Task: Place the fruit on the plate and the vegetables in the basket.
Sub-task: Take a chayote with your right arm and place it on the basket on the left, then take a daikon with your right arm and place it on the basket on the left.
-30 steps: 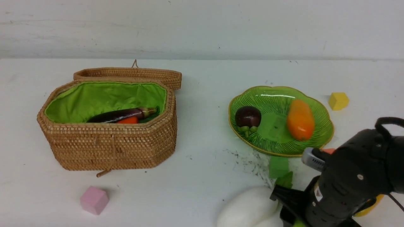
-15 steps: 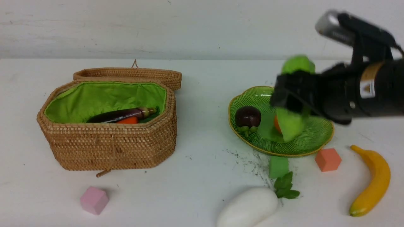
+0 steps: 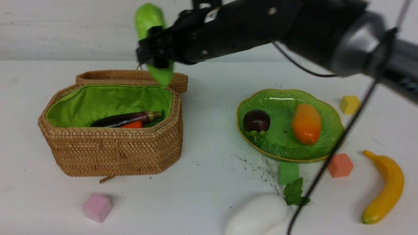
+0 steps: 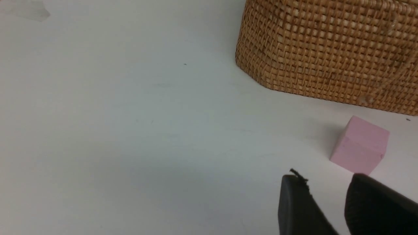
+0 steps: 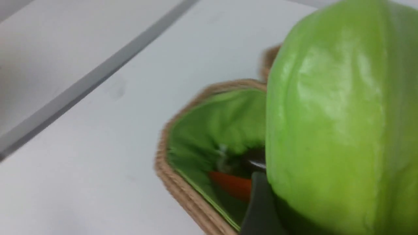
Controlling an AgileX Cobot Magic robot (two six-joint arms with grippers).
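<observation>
Green cucumber (image 3: 149,19) is squeezed tight in my right gripper (image 3: 156,50), up in the air over the back corner of the basket (image 3: 114,153) (the eggplant (image 3: 124,119) and carrot (image 3: 132,125) lie inside). The mangosteen (image 3: 256,120) and mango (image 3: 306,123) sit on the plate (image 3: 287,152). The banana (image 3: 387,186) and radish (image 3: 256,215) lie on the table (image 3: 209,169). My left gripper (image 4: 328,192) is a little apart, holding nothing, near a pink cube (image 4: 361,145).
</observation>
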